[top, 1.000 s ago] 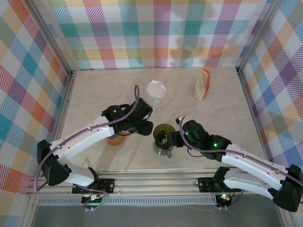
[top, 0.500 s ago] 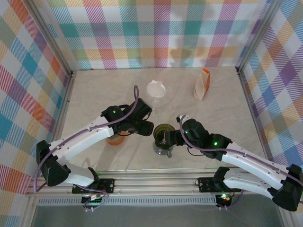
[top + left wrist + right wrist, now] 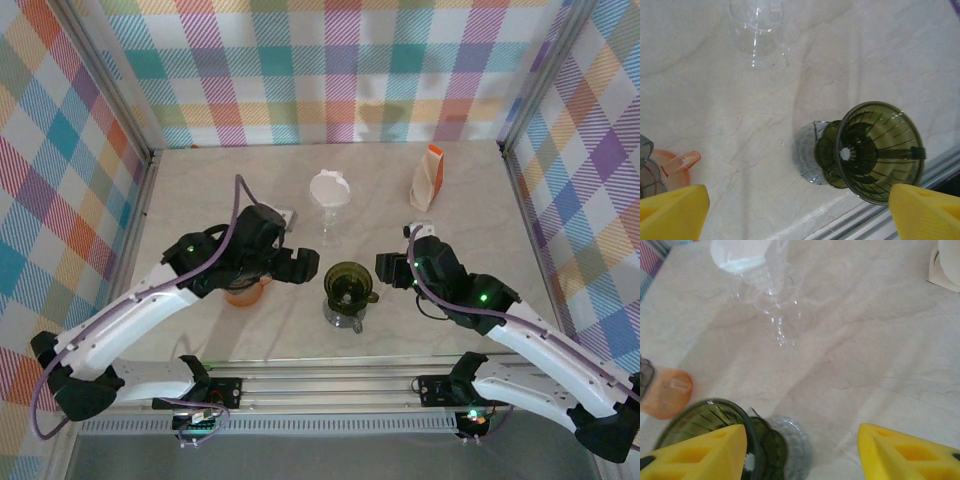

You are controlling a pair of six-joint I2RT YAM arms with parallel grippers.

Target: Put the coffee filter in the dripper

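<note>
From above, we see the coffee filter (image 3: 330, 188) atop a clear glass stand (image 3: 329, 215) near the far edge of the table (image 3: 200, 190). The dripper (image 3: 347, 288) stands empty by the near edge, between the left gripper (image 3: 307, 268) and the right gripper (image 3: 384, 270). Left wrist: jaws wide, empty. Right wrist: jaws apart, empty. We judge that a hasty pinch could crumple the filter or topple its stand.

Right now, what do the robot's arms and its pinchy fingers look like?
Both are smooth white tubes with chunky black joints: the left arm and the right arm. A thin purple cable runs along each, and a tiny green light glows near each wrist. The left fingers are bright yellow wedges with hollow slots; the right fingers are the same.
</note>
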